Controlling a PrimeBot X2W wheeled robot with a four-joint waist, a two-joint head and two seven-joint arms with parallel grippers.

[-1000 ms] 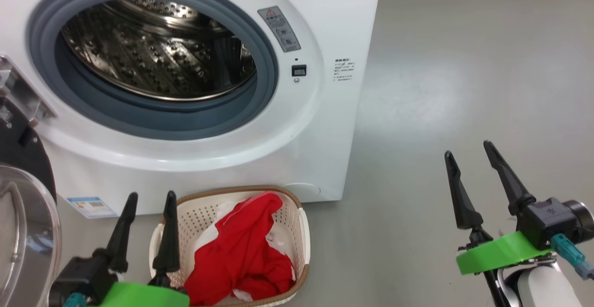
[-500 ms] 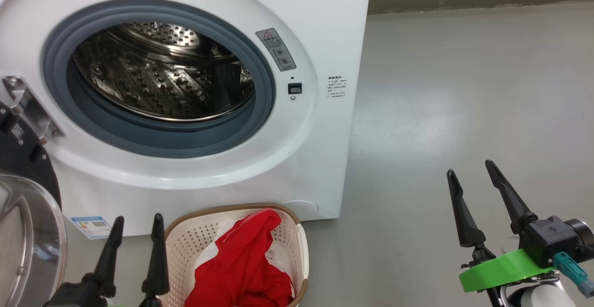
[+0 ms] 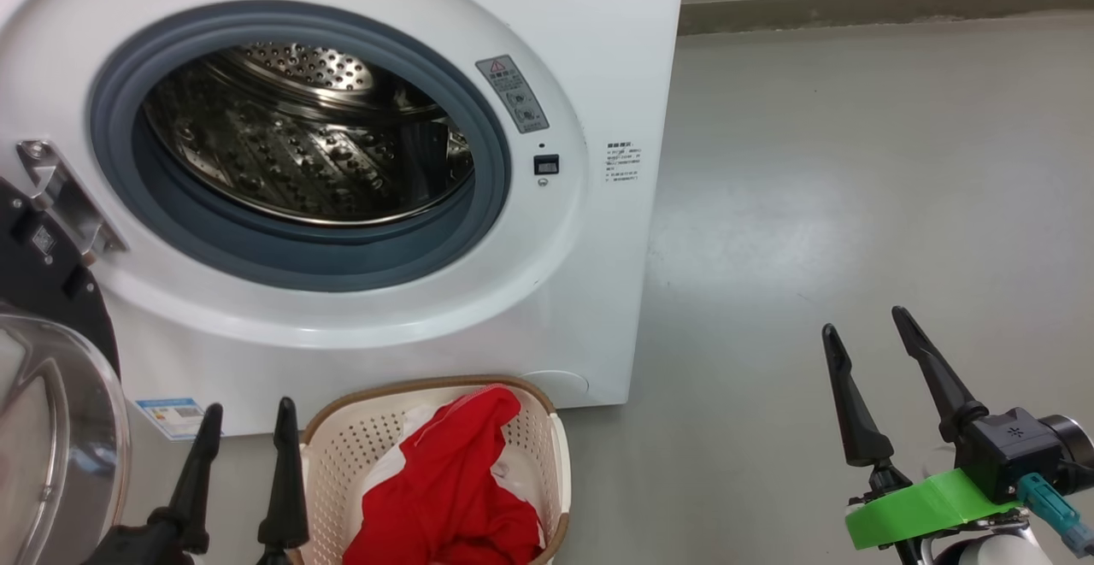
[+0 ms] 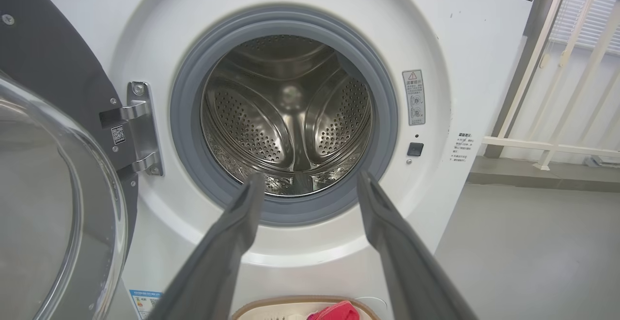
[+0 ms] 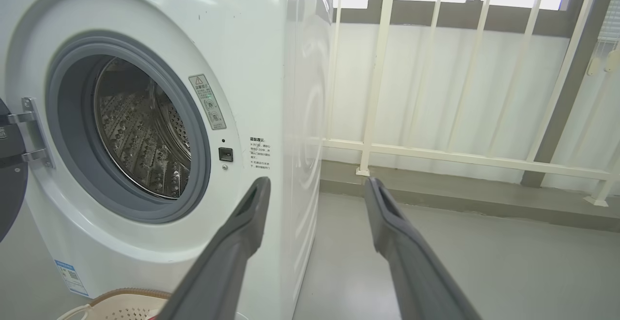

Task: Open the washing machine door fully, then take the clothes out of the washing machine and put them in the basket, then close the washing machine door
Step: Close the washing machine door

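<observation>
Left gripper (image 3: 249, 404): fingers spread and empty, low in front of the washing machine (image 3: 598, 35), between the door and the basket.
Right gripper (image 3: 863, 320): fingers apart, holding nothing, off the machine's right corner over bare floor (image 3: 855, 163).
Basket (image 3: 402, 387): on the floor against the machine's front, below the opening, with a red garment (image 3: 444, 488) heaped inside.
Washing machine door (image 3: 51, 428): swung wide off the machine's left edge on its hinge (image 3: 64, 197).
Drum (image 3: 299, 155): I see no clothes in it, so I judge closing remains.
Risk: my fingers could skid off the bulging glass or glossy rim, or get pinched at the grey seal (image 4: 186, 116).
In the way: my left arm may clip the basket, and I cannot tell whether the door's swing clears it.
Beyond: a white railing (image 5: 436, 155) stands past the machine's right side, clear of the work.
</observation>
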